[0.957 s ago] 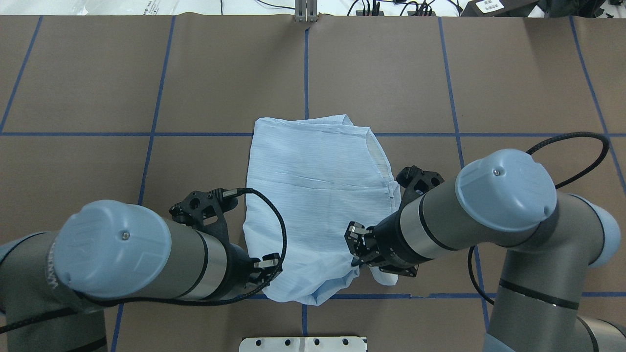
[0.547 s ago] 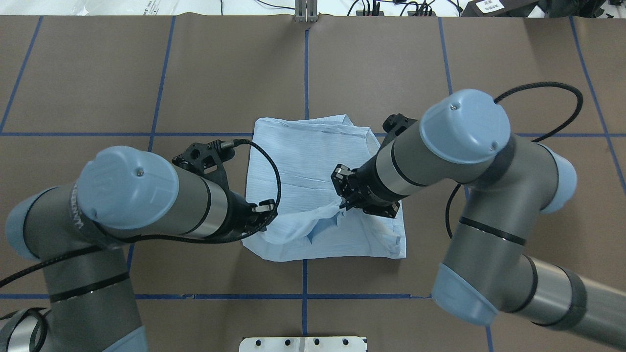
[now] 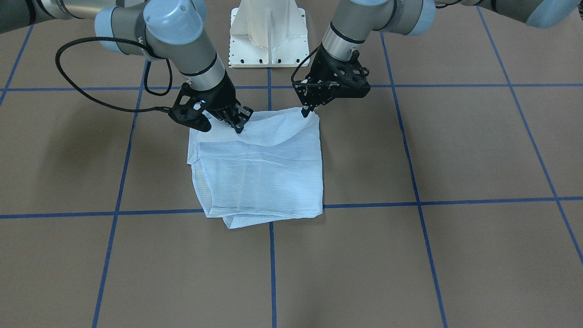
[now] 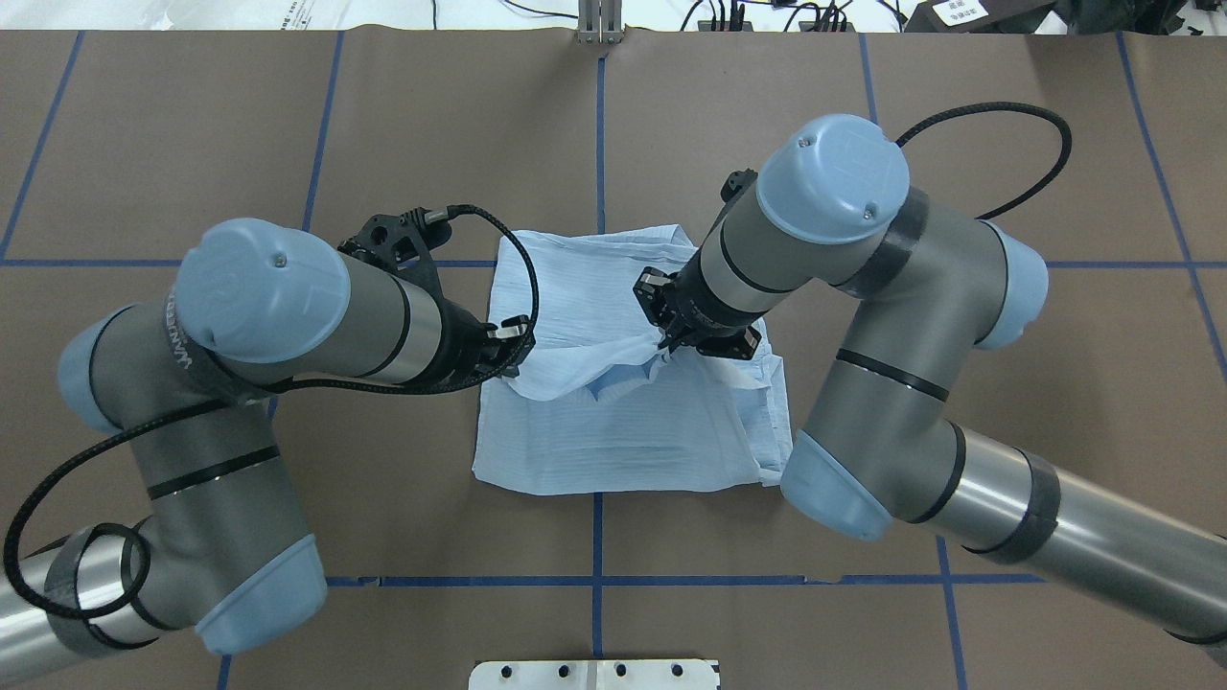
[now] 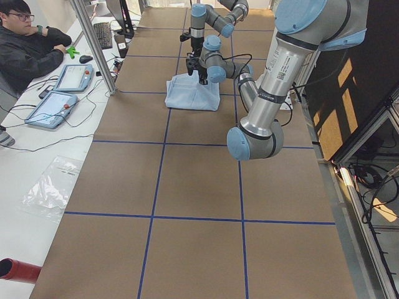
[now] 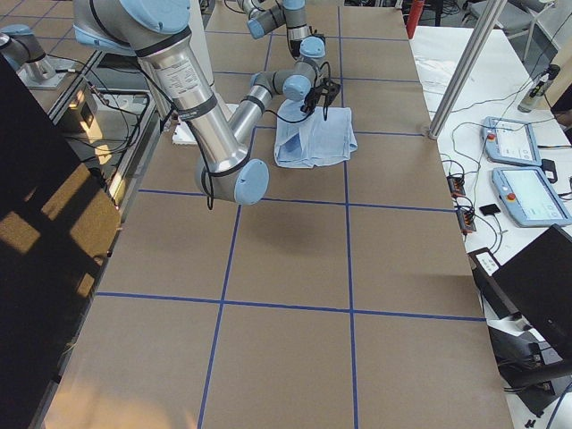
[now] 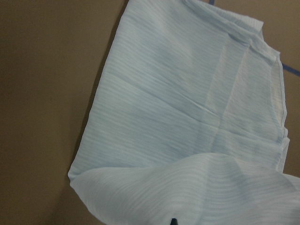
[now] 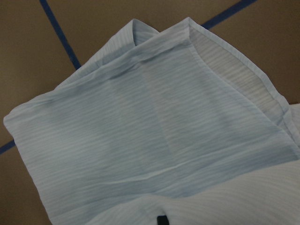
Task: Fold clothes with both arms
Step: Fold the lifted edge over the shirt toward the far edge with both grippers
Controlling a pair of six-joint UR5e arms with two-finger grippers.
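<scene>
Now both jaws pinch the lifted near hem of the shirt, left jaws at its left corner, right jaws nearer mid-hem; the rest lies folded on the tabletop. Versus half a second ago, the hem is carried farther from the robot. Overhead, the elbow of the right arm hides the shirt's near right corner; blue tape lines cross underneath.

A matte brown tabletop is marked into big squares by blue tape lines. Along one side runs a white bench carrying two grey-framed tablets, with a man in a black top seated there.
</scene>
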